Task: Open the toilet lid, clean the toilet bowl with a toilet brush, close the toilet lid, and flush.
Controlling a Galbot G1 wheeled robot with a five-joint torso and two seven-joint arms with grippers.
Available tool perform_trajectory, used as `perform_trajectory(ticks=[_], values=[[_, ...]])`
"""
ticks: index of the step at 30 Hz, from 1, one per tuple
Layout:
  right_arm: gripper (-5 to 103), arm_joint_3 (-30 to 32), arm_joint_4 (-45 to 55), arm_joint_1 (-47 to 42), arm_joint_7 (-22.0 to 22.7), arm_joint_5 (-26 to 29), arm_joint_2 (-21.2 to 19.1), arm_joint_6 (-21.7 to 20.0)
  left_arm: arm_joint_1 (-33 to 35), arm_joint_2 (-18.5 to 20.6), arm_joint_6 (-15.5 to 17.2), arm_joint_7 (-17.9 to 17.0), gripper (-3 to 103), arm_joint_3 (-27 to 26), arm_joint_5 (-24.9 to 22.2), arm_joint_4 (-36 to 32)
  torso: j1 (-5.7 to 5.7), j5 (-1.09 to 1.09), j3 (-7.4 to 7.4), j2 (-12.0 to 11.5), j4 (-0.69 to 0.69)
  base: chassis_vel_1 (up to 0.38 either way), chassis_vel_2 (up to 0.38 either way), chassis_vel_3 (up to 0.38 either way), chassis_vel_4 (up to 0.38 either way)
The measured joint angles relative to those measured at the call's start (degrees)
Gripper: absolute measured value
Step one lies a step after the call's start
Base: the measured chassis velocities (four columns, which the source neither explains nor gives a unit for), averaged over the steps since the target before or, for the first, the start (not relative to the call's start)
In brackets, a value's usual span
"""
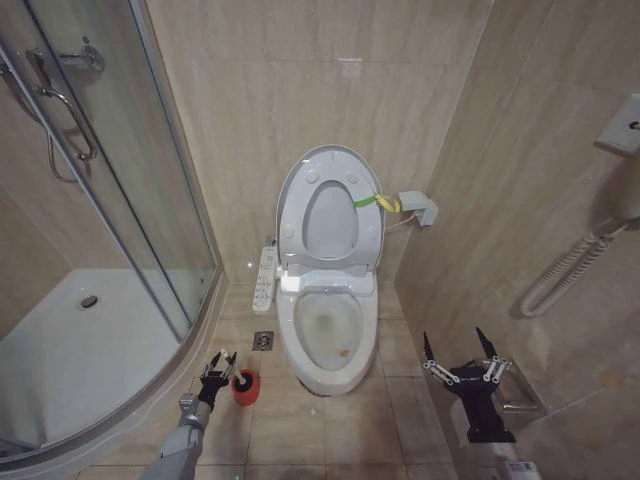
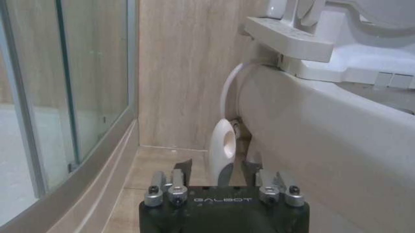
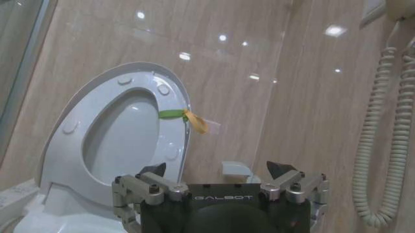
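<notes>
- Left gripper (image 1: 217, 366) low beside the bowl (image 1: 328, 352), fingers closing around the white brush (image 2: 222, 148) handle above the red holder (image 1: 243, 388).
- Right gripper (image 1: 461, 351) spread wide, empty, facing the raised lid (image 3: 113, 128).

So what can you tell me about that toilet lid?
The toilet lid is a large white oval of glossy plastic, raised and leaning back toward the tiled wall, so the toilet is open. The ring-shaped seat is raised with it and lies against its inner face, and small round bumpers dot the surfaces facing the room. A yellow-green band is tied round its edge on the robot's right, its loose end hanging free. Its hinged end meets the back of the bowl. Neither gripper touches it.
</notes>
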Motion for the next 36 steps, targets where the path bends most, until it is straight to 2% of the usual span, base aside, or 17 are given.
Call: perform_trajectory(ticks=[1, 8, 9, 25, 36], values=[[100, 0.0, 0.0, 0.0, 0.0, 0.0, 0.0, 0.0, -0.2, 0.0, 0.0, 0.0, 48, -0.1, 0.2, 0.1, 0.00, 0.00, 0.00, 0.0, 0.00, 0.000, 0.000, 0.000, 0.000], [100, 0.0, 0.0, 0.0, 0.0, 0.0, 0.0, 0.0, -0.7, -0.5, -0.6, 0.9, 48, -0.2, 0.7, 0.9, 0.00, 0.00, 0.00, 0.0, 0.00, 0.000, 0.000, 0.000, 0.000], [100, 0.0, 0.0, 0.0, 0.0, 0.0, 0.0, 0.0, -0.7, -0.6, -0.6, 1.0, 24, -0.3, 0.8, 1.1, 0.00, 0.01, 0.00, 0.0, 0.00, 0.000, 0.000, 0.000, 0.000], [100, 0.0, 0.0, 0.0, 0.0, 0.0, 0.0, 0.0, -0.9, 0.1, -1.0, 1.0, 22, -0.5, 2.1, 1.1, -0.01, 0.00, 0.00, 0.0, 0.00, 0.000, 0.000, 0.000, 0.000], [100, 0.0, 0.0, 0.0, 0.0, 0.0, 0.0, 0.0, 2.8, 0.1, -0.8, -0.2, 22, 0.4, 2.2, -8.1, 0.00, 0.00, 0.00, 0.0, 0.00, 0.000, 0.000, 0.000, 0.000]])
